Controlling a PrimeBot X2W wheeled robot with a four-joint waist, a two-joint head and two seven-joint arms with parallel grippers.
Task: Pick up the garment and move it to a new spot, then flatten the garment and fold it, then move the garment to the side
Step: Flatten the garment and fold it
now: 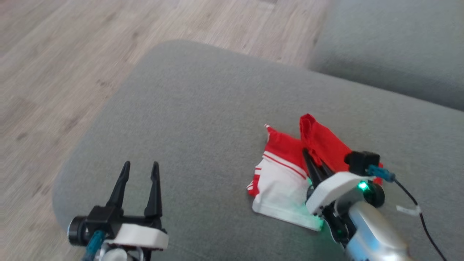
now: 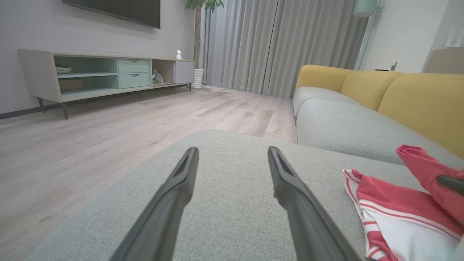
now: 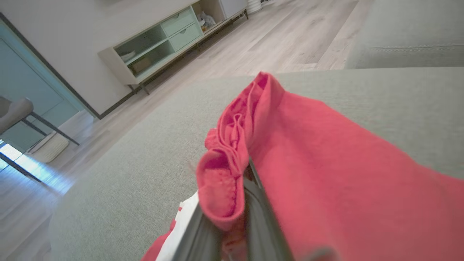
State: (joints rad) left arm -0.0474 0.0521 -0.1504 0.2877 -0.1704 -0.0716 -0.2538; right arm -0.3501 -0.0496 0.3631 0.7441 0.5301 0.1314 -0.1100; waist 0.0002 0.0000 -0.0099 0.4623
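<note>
Lying on grey cushion point(image 1: 203, 119), red-and-white garment point(image 1: 282, 177); pale wood floor point(image 1: 72, 54) beyond.

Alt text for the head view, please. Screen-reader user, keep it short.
The right gripper is shut on a red fold of a red-and-white garment lying crumpled on a grey cushion. The left gripper hangs open above bare cushion at lower left, apart from the garment. Wood floor shows beyond the cushion's edge.

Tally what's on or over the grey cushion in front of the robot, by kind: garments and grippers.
Garments: 1, the red and white garment.
Grippers: 2, the left gripper open and the right gripper shut on the garment.
Total: 3
</note>
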